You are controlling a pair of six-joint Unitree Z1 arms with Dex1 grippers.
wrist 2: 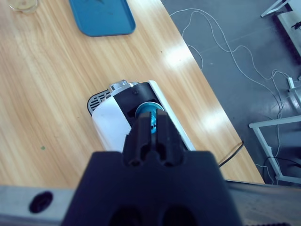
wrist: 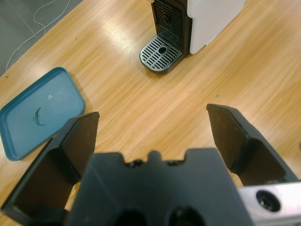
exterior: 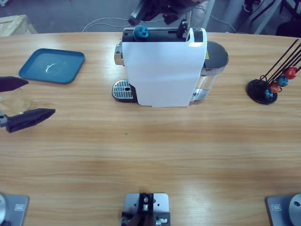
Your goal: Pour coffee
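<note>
I have the left gripper [exterior: 21, 100] at the left edge of the high view, low over the wooden surface [exterior: 150, 155], jaws spread wide with nothing between them. In the left wrist view the same gripper [wrist: 153, 129] looks past its open jaws at bare wood, toward the drip grille [wrist: 161, 52] at the foot of the coffee machine [wrist: 211, 19].

A small clear glass [exterior: 16, 101] stands on the surface between the left jaws in the high view, close to the picture's edge. I cannot tell whether it holds any coffee; no dark liquid is visible to me in any view. The same glass [wrist 2: 23, 4] shows at the top left corner of the right wrist view, cut off by the frame.

The right gripper [wrist 2: 151, 126] hangs above the top of the white machine [exterior: 162, 70], jaws drawn nearly together over a blue capsule [wrist 2: 149, 117] sitting in the machine's top slot. I cannot tell whether the jaws touch it. In the high view the capsule [exterior: 140, 32] lies in the open top, with the right gripper [exterior: 155, 14] dark just above.

A blue tray [exterior: 52, 66] lies left of the machine, near the glass. A black capsule rack [exterior: 270, 87] with red, orange and blue capsules stands well apart on the right.
</note>
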